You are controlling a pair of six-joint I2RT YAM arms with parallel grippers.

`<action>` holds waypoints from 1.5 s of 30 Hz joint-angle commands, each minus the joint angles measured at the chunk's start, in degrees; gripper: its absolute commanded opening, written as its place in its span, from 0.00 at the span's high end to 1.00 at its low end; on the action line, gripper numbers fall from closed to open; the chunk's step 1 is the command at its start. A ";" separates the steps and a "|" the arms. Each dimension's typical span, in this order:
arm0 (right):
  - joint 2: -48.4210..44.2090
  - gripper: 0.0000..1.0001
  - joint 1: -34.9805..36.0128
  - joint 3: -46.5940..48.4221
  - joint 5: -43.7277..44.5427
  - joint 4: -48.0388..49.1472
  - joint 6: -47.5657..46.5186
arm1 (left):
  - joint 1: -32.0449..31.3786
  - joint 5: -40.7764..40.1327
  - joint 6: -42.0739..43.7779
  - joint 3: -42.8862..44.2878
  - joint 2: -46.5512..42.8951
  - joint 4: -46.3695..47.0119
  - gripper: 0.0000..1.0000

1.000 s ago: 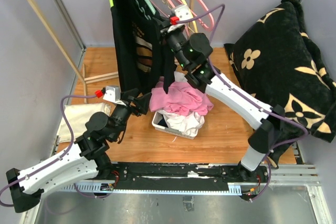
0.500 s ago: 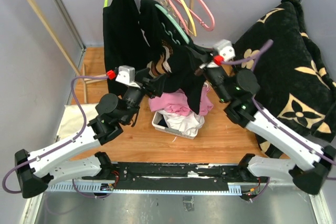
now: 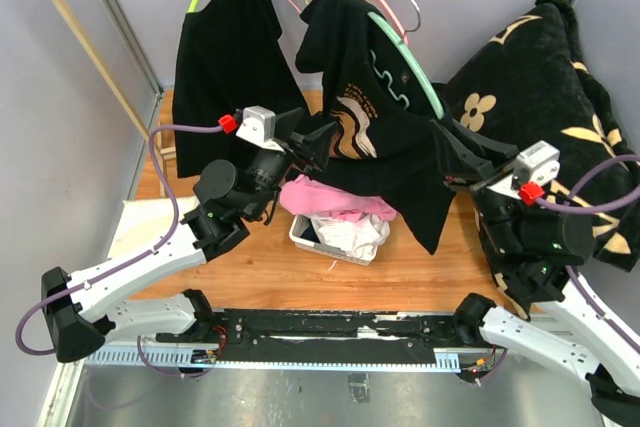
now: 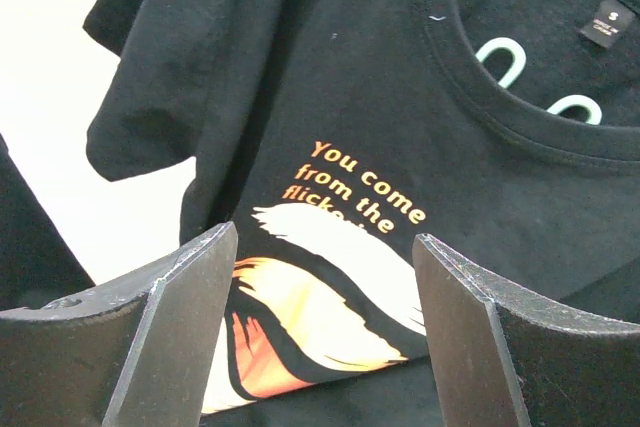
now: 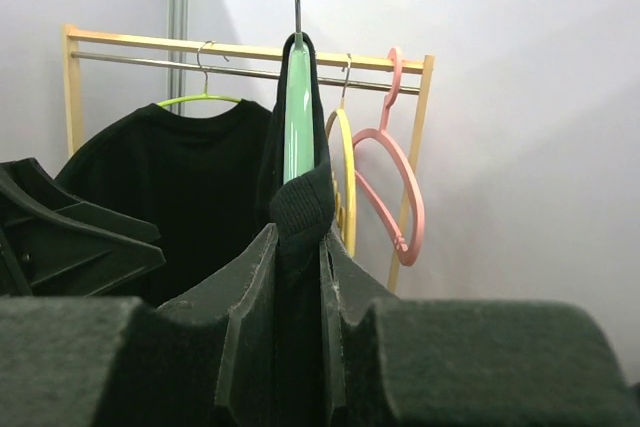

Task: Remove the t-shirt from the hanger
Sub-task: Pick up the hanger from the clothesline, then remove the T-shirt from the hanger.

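Nearest the arm bases, a white basket (image 3: pixel 318 237) heaped with pink and white cloth sat on the wooden table (image 3: pixel 430 262). Just above it the left gripper (image 3: pixel 315 137) hung with its jaws spread. Its wrist view showed the black t-shirt (image 3: pixel 370 137) filling the gap between the fingers (image 4: pixel 180 317), orange lettering and a pale print dead ahead, but no cloth caught in them.

To the right, the right gripper (image 3: pixel 447 157) was pinched tight on the shoulder of the shirt, with the mint-green hanger (image 3: pixel 405 62) inside the fold. Its own camera showed the jaws squeezing black cloth just below the green bar. The hanger sat tilted in mid-air, hook free, well clear of the wooden rack (image 3: pixel 60 2) behind. There a second black shirt (image 3: pixel 225 47) hung on a yellow-green hanger beside some pink hangers (image 3: pixel 395 42).

The shirt was off the rail but not yet off the hanger. The step in hand looked like the left arm's grab. It would do best to close on a good fold of chest or sleeve cloth, not the collar (the hanger runs just behind it), then draw down and away along the free hanger arm. The right clamp pinned cloth to plastic, so that shoulder probably could not slip until the grip shifted to bare hanger. A slow pull would keep the hanger from twisting.
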 commanded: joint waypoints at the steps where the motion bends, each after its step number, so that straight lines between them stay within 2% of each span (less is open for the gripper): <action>1: -4.23 0.99 -0.11 -0.56 0.27 2.96 -2.70 | -0.39 1.55 0.70 1.50 0.23 2.12 0.24; 21: -11.00 0.99 -0.12 -4.69 2.29 7.69 -5.53 | -0.39 3.53 1.84 2.62 -0.22 0.88 0.23; 25: -10.34 0.99 -0.09 -3.39 0.67 3.86 -5.04 | -0.43 5.77 3.35 5.97 2.00 0.76 0.23; 34: -9.24 0.99 -0.10 -4.46 -2.01 1.08 -2.66 | -0.12 8.07 11.43 20.65 11.24 -2.24 0.22; 39: -8.91 0.99 -0.16 -4.59 -3.44 -0.03 -2.07 | 2.88 10.69 8.43 22.69 14.38 -1.53 0.22; 45: -8.88 0.99 -0.11 -4.87 -5.12 -0.57 -1.13 | 3.70 9.61 7.90 23.61 16.98 0.65 0.22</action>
